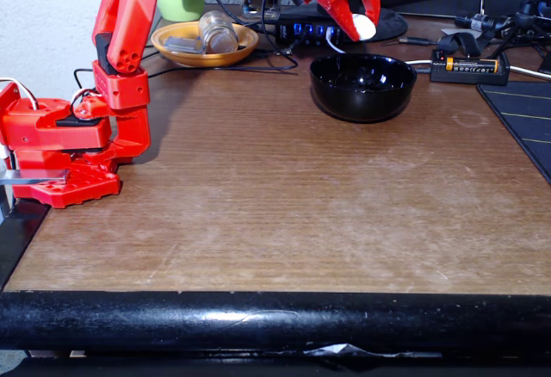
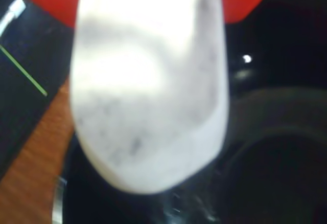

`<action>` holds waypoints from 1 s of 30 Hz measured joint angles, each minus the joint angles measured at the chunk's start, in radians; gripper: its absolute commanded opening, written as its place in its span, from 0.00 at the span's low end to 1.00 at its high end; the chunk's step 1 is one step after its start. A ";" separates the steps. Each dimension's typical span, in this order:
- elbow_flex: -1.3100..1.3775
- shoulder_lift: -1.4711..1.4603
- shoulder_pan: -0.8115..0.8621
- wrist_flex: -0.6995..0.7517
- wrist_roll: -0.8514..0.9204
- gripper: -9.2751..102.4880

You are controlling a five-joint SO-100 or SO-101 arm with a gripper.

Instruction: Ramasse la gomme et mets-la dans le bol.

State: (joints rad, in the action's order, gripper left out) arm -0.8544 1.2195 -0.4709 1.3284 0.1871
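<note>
The off-white eraser (image 1: 363, 26) is held between the red fingers of my gripper (image 1: 362, 24), which hangs in the air just above the far rim of the glossy black bowl (image 1: 362, 87) in the fixed view. In the wrist view the eraser (image 2: 148, 86) looms large and blurred, smudged grey, with a red finger (image 2: 245, 1) behind it and the dark bowl (image 2: 276, 147) below and to the right. The bowl's inside looks empty in the fixed view.
An orange-yellow dish (image 1: 203, 46) holding a glass jar (image 1: 219, 31) sits at the back left. A battery charger (image 1: 469, 67) and cables lie to the right of the bowl, a black mat (image 1: 525, 123) at the right edge. The arm's red base (image 1: 69, 149) stands at the left.
</note>
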 measured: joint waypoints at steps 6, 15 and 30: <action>-0.006 -0.009 0.003 -0.032 0.000 0.07; -0.034 -0.009 0.015 -0.044 0.035 0.25; -0.204 0.046 0.066 -0.072 0.075 0.03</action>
State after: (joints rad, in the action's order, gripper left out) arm -1.0584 1.2655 -0.4050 1.2563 0.2623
